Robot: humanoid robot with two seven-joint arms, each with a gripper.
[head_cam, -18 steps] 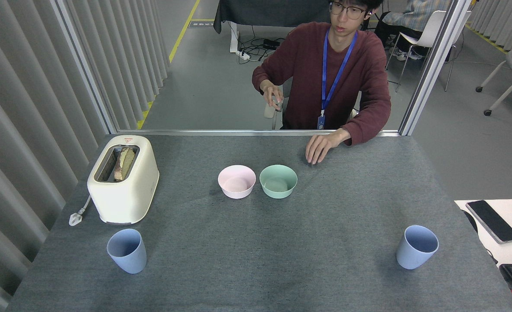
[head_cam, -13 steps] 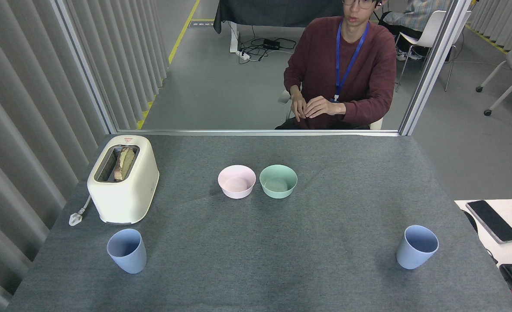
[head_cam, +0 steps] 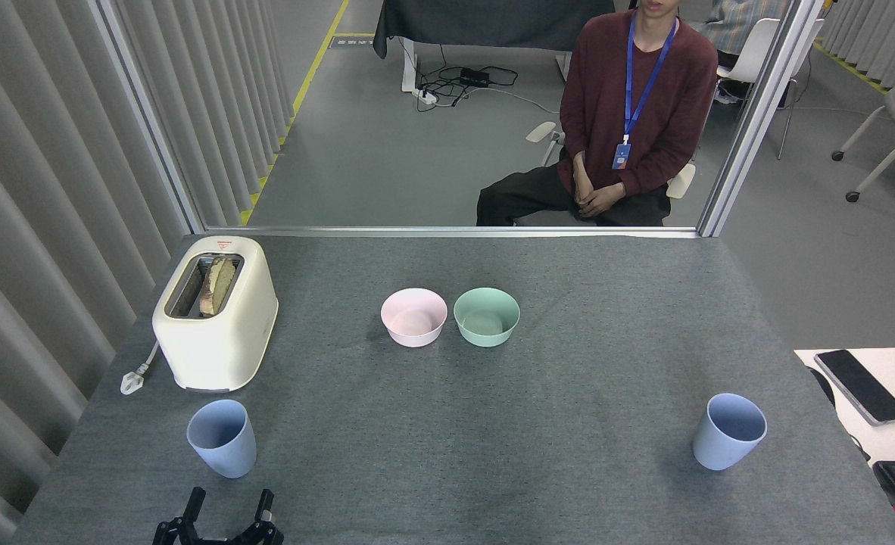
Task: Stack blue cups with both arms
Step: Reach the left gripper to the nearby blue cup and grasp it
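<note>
Blue cups upright, well apart on grey desk: one front-left (head_cam: 221,438) near toaster (head_cam: 216,312), one front-right (head_cam: 728,431). Left pincer (head_cam: 229,506) at bottom edge just below left cup, fingers spread, empty. Right pincer out of frame. No readable writing; toaster logo too small.

L tool (head_cam: 228,509) now in view at bottom edge, fingers apart, person (head_cam: 633,113) slid back, hands in lap
</note>
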